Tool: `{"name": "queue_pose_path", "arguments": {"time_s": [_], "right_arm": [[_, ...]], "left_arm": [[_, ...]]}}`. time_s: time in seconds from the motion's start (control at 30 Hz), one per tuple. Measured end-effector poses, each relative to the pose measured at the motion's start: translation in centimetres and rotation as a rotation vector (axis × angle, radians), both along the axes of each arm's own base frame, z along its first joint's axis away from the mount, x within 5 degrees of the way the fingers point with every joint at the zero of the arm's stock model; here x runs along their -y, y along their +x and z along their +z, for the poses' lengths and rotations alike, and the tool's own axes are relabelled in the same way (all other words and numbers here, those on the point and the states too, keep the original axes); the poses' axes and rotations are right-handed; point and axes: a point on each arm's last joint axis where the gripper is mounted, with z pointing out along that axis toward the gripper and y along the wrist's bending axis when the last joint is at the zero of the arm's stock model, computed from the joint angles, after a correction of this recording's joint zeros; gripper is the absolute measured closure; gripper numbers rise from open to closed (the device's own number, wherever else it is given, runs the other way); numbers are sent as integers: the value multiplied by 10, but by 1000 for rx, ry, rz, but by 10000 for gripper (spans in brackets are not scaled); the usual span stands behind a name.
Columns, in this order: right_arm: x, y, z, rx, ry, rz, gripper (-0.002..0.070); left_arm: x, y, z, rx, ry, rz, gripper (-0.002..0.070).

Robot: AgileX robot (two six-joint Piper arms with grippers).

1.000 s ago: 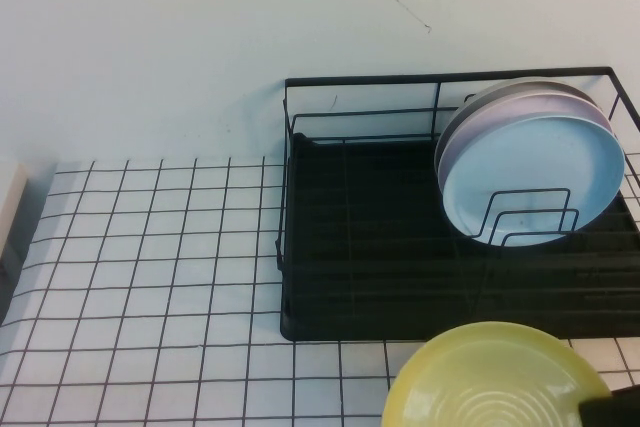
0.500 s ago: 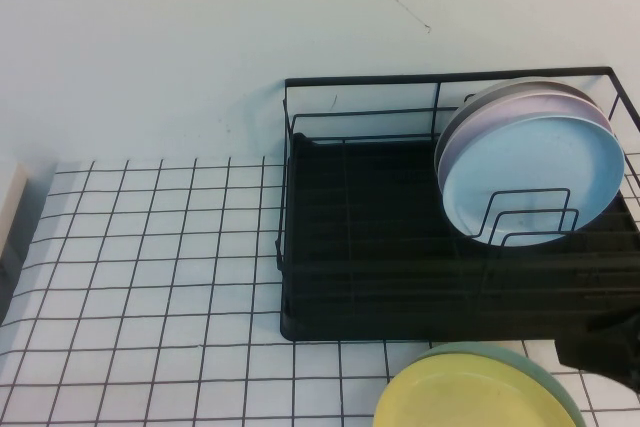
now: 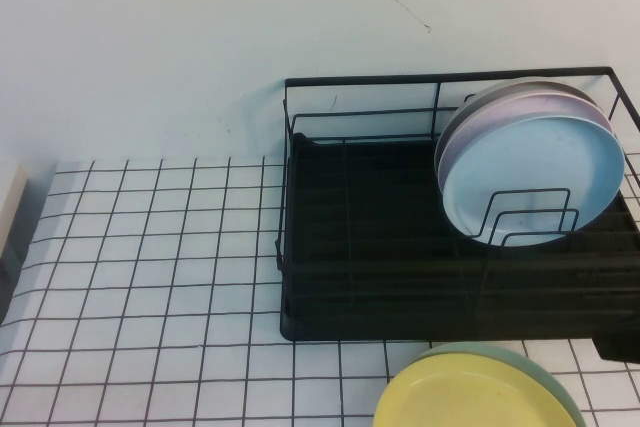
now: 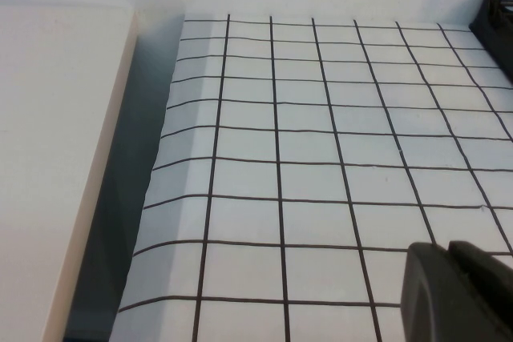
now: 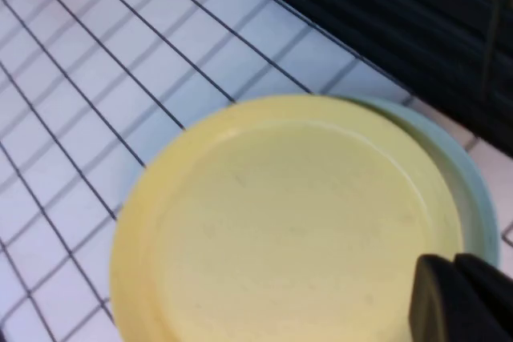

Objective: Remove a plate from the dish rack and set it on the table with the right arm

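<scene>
The yellow plate lies flat, right side up, on a pale mint-green plate on the gridded table, just in front of the black dish rack. In the right wrist view the yellow plate fills the middle, and my right gripper hovers over its edge, shut and empty. A dark part of the right arm shows at the right edge of the high view. My left gripper is shut and empty over bare table at the left.
A light blue plate stands upright in the rack's right end, with a lilac and a grey plate behind it. A cream-coloured block borders the table's left edge. The white wall is behind the rack.
The yellow plate was tilted with its ringed underside showing, then came down flat onto the mint-green plate. The right arm has since drawn back to the right, off the plate.
</scene>
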Motion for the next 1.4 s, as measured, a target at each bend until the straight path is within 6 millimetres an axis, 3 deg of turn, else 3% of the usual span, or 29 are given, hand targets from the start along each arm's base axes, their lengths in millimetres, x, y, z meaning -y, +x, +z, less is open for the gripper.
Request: {"name": "queue_pose_path", "arguments": {"time_s": [0.1,0.2,0.5,0.73,1.1,1.4], "right_arm": [[4,-4,-15,-21,-70,-18,671],[-7,-10,-24,-27,-100,70,672],[-79,-43,-33,29,-209,437,675],[-118,-68,-36,75,-219,614,675],[-158,-70,-52,38,-238,782,676],[-180,-55,-66,-10,-257,825,676]], "left_arm": [[0,0,0,0,0,0,677],[0,0,0,0,0,0,677],[0,0,0,0,0,0,677],[0,0,0,0,0,0,677],[0,0,0,0,0,0,677],[0,0,0,0,0,0,677]]}}
